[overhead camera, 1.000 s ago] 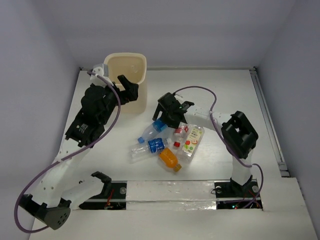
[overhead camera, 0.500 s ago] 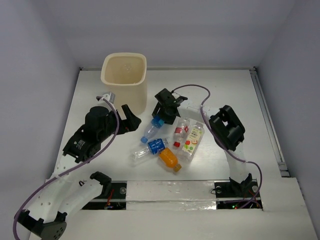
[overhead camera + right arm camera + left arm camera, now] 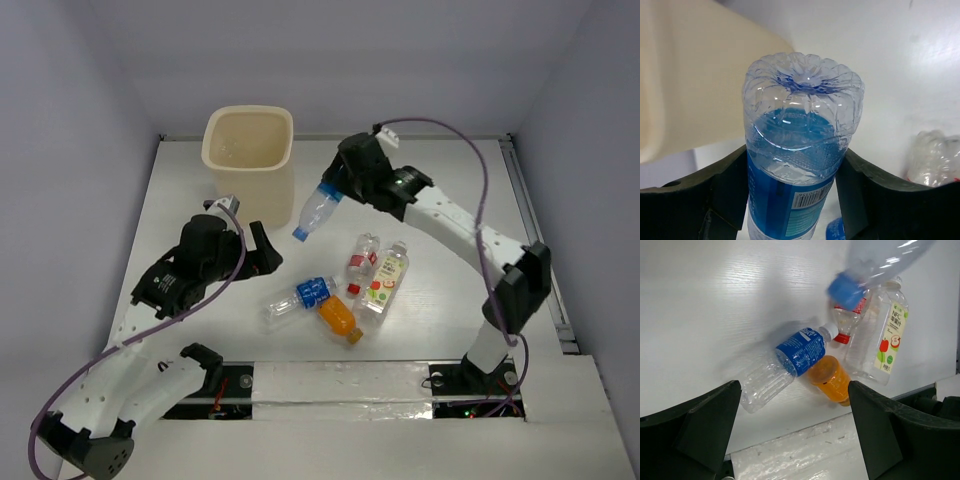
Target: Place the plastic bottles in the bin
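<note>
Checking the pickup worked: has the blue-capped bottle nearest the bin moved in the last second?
Yes. The right pincer has lifted the blue-capped bottle off the pile, toward the bin, away from the orange bottle.

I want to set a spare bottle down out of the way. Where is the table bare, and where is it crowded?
Bare: the table right of the fruit-print bottle, toward the right arm's base; the far strip right of the bin. Crowded: the middle, where blue-labelled bottle, orange bottle and red-labelled bottle lie together beside the left gripper.
</note>
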`<state>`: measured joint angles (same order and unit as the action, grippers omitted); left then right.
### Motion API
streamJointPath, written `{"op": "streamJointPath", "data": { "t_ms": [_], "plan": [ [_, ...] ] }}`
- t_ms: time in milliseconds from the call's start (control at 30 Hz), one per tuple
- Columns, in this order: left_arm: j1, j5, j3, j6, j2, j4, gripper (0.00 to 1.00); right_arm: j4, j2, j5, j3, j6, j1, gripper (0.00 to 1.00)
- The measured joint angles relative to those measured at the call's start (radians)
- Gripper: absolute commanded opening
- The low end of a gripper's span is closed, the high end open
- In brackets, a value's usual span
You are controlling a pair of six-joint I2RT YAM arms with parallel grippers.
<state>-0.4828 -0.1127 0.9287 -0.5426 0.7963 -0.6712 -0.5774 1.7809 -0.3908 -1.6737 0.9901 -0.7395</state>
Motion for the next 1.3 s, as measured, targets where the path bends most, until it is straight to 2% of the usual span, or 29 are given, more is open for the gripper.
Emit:
{"op": "streamJointPath", "data": {
  "t_ms": [100,200,333,433,633,833,933,1033,1067,1167,1300],
  "plan": [
    [0.000,0.047,0.027,0.000,-0.010,-0.016,0.84,-0.019,-0.095,-0.082,-0.076,-0.064,0.000,0.59],
    [0.000,0.090,0.051,0.002,-0.014,-0.016,0.83,-0.023,-0.087,-0.146,-0.277,-0.148,0.001,0.59],
    [0.000,0.103,0.061,0.004,0.002,-0.015,0.83,-0.002,0.072,-0.197,-0.659,-0.250,0.000,0.59],
    [0.000,0.103,0.055,0.004,0.021,-0.014,0.83,0.047,0.204,-0.220,-0.860,-0.319,0.001,0.59],
    [0.000,0.061,0.019,0.003,0.035,-0.015,0.83,0.183,0.366,-0.266,-0.887,-0.425,0.000,0.59],
    [0.000,0.037,0.013,0.003,0.076,-0.014,0.83,0.234,0.502,-0.258,-0.910,-0.469,0.000,0.59],
    [0.000,0.031,0.006,0.003,0.091,-0.004,0.84,0.267,0.510,-0.245,-0.909,-0.508,-0.002,0.65],
    [0.000,0.023,-0.013,0.002,0.103,0.013,0.86,0.317,0.508,-0.218,-0.909,-0.581,-0.010,0.78],
    [0.000,0.021,-0.020,0.002,0.108,0.017,0.86,0.326,0.508,-0.204,-0.909,-0.610,-0.015,0.86],
    [0.000,0.013,-0.033,0.003,0.131,0.031,0.87,0.336,0.508,-0.166,-0.904,-0.674,-0.037,0.96],
    [0.000,-0.009,-0.037,0.013,0.153,0.067,0.87,0.351,0.503,-0.098,-0.867,-0.694,-0.062,1.00]
  ]
}}
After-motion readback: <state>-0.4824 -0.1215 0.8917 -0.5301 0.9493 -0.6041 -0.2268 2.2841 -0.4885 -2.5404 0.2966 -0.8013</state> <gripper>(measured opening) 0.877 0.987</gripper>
